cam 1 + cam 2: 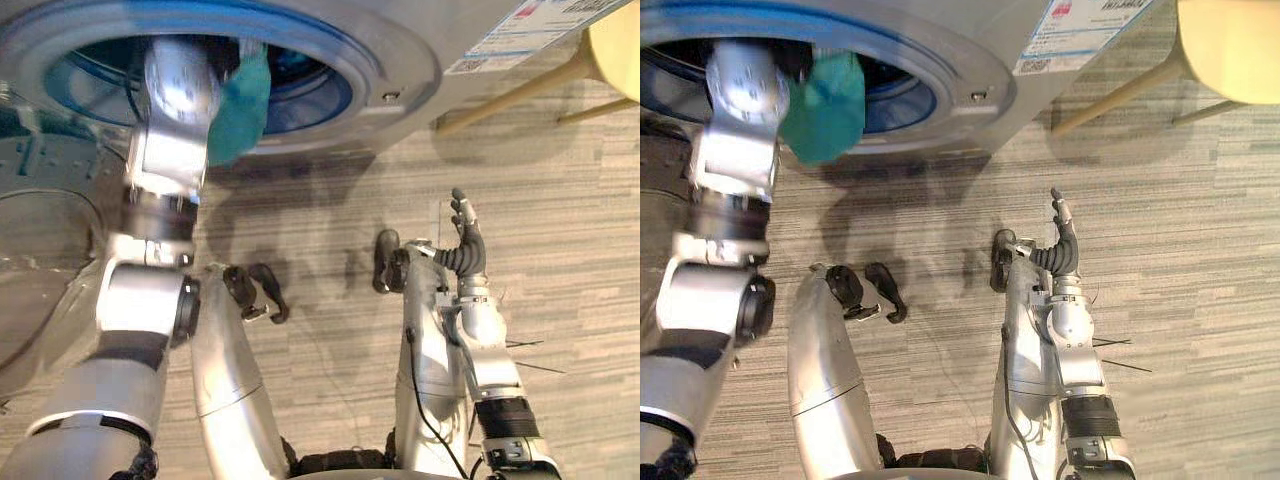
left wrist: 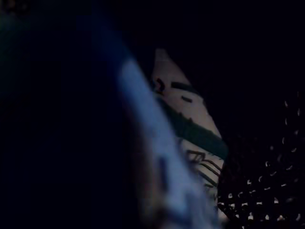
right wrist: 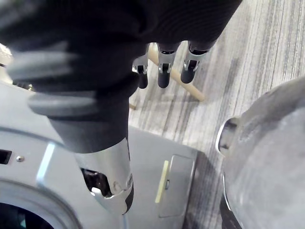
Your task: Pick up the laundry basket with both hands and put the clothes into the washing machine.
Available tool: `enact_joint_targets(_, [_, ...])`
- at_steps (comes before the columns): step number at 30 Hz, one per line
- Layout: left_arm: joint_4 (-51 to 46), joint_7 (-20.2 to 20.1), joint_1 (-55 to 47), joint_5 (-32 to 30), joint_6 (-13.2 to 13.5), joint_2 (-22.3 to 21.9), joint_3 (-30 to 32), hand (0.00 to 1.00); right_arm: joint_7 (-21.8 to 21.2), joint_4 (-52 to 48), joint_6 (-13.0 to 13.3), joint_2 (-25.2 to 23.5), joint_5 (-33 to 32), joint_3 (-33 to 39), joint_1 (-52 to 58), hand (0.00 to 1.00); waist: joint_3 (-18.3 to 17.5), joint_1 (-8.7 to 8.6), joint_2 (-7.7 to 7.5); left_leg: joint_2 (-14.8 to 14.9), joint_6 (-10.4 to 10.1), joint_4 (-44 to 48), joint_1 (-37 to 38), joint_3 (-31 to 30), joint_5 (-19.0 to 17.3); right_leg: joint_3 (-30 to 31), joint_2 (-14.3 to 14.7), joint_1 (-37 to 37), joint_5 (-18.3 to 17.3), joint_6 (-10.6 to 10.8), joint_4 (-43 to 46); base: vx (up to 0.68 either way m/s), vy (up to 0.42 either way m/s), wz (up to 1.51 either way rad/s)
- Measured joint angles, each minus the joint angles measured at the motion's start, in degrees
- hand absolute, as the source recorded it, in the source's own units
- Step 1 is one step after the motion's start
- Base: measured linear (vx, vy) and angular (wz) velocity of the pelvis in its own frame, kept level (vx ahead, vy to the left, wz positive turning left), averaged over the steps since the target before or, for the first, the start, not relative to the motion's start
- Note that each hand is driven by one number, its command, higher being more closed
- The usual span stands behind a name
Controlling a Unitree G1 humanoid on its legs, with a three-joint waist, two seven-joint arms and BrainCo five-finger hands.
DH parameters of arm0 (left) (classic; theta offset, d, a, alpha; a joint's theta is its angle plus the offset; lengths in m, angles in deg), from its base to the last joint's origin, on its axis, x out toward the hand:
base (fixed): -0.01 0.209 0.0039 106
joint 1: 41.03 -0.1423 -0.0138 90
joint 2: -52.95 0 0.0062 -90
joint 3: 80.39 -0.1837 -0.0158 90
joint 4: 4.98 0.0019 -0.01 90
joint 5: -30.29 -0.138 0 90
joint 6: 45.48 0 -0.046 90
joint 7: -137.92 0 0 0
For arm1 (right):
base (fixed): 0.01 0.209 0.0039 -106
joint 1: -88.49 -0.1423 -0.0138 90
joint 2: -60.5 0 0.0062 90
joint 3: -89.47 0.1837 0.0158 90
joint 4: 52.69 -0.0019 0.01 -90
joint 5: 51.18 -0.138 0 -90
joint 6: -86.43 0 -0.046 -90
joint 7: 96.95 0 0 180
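Loading seems underway: left hand buried inside the washing machine [image 1: 400, 60] drum (its grip cannot be told), teal garment [image 1: 240, 105] hanging at the door rim, right hand [image 1: 467, 235] idle, fingers [image 3: 163, 71] straight, over the floor [image 1: 560, 220].

1 washer [image 1: 400, 60], 1 teal cloth [image 1: 240, 110], 1 chair [image 1: 615, 50]

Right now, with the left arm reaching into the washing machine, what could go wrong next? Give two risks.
1. The teal cloth hangs over the washing machine door's lower rim beside the left arm; pulling the arm back might drag it onto the floor.
2. The right hand hovers open over the floor, away from the door, so it probably could not catch a falling garment.
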Motion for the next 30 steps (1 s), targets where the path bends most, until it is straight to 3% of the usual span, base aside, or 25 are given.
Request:
enact_joint_targets(4, [3.3,2.4,8.1,1.8,0.2,0.0,-2.3,1.00,-0.1,-3.6,0.5,-0.6,-1.0,0.0,1.4,0.00,0.4,-0.72,-0.76,0.3,0.0,0.3,-2.5,0.2,0.0,0.1,0.4,-2.6,0.0,0.0,0.1,0.02,-0.003,-0.06])
enact_joint_targets(11, [6.1,4.6,10.9,8.4,0.2,1.5,-3.6,1.00,-0.2,-7.2,1.6,-1.3,-2.3,0.3,3.8,0.00,0.6,-0.63,-1.36,1.2,0.0,0.8,-4.8,0.3,0.0,0.0,0.8,-5.1,0.0,0.0,0.6,0.01,-0.006,-0.03])
enact_joint_targets(12, [6.4,4.6,10.9,8.1,0.2,1.9,-4.2,0.00,-0.3,-7.4,1.8,-1.3,-2.3,0.3,3.9,0.00,0.7,-0.64,-1.60,1.2,0.0,1.0,-5.1,0.2,0.0,0.0,0.8,-5.3,0.0,0.0,0.7,0.00,0.000,0.00])
enact_joint_targets(14, [9.3,3.8,11.2,4.6,0.1,2.0,-5.8,0.00,-1.2,-7.6,2.0,-1.4,-2.5,0.7,4.1,0.00,0.7,-0.64,-1.61,1.3,0.0,1.4,-5.6,-0.1,0.0,-0.2,0.9,-5.4,0.0,0.0,0.8,0.00,0.000,0.00])
enact_joint_targets(16, [13.7,-1.4,11.2,-3.4,0.0,2.3,-8.1,0.00,-2.6,-8.2,2.1,-1.4,-3.7,0.9,4.6,0.00,0.7,-0.62,-1.62,1.5,0.2,1.9,-6.3,-0.3,-0.1,-0.4,1.0,-5.8,0.0,0.0,0.9,0.00,0.008,-0.05])
enact_joint_targets(22, [20.6,-12.8,7.8,-12.4,-1.1,0.7,-8.8,0.00,-5.4,-8.7,2.2,-1.3,-6.3,1.1,5.5,0.00,0.7,-0.65,-1.77,2.0,0.3,2.8,-6.9,-0.3,-0.5,-0.4,1.2,-6.3,0.0,0.1,1.5,0.00,0.005,-0.03])
enact_joint_targets(27, [19.0,-15.6,5.3,-11.5,-1.0,1.3,-6.4,0.00,-7.5,-9.9,2.2,-1.2,-9.1,0.9,8.1,0.00,0.7,-0.48,-1.79,2.0,0.3,2.9,-6.9,-0.5,-0.6,-0.4,1.1,-6.3,-0.4,0.1,2.0,0.00,-0.003,0.02])
enact_joint_targets(30, [18.7,-16.6,3.1,-7.0,-0.9,1.4,-2.3,0.00,-8.1,-10.4,2.2,-1.1,-9.2,0.4,9.0,0.00,0.7,-0.46,-1.79,2.0,0.3,2.9,-7.2,-0.9,-0.5,-0.9,0.9,-6.1,-0.6,0.1,2.0,0.00,-0.006,0.02])
